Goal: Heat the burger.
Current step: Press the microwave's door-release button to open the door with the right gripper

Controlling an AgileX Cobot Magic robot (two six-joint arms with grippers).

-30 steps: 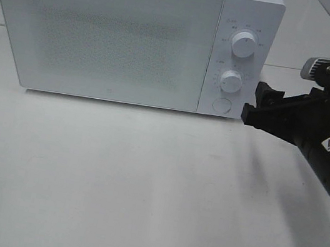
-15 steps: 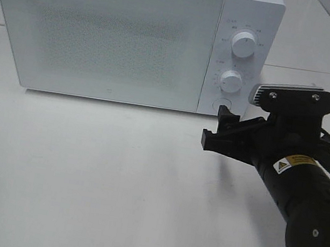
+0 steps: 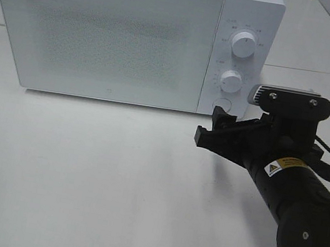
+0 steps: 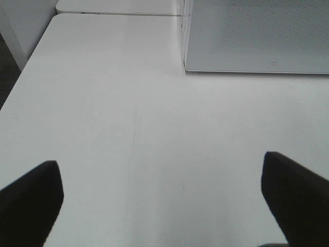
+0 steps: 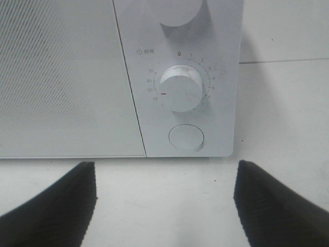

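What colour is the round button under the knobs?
The button is white, like the microwave; clearest in the right wrist view.

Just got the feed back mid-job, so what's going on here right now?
The right gripper, jaws open and empty, is in front of the control panel of the white microwave, pointed at the round button under the timer dial. The microwave door is closed. The left gripper is open over bare table near the microwave's door side, holding nothing. No burger shows in any view, so I cannot tell whether it is inside.
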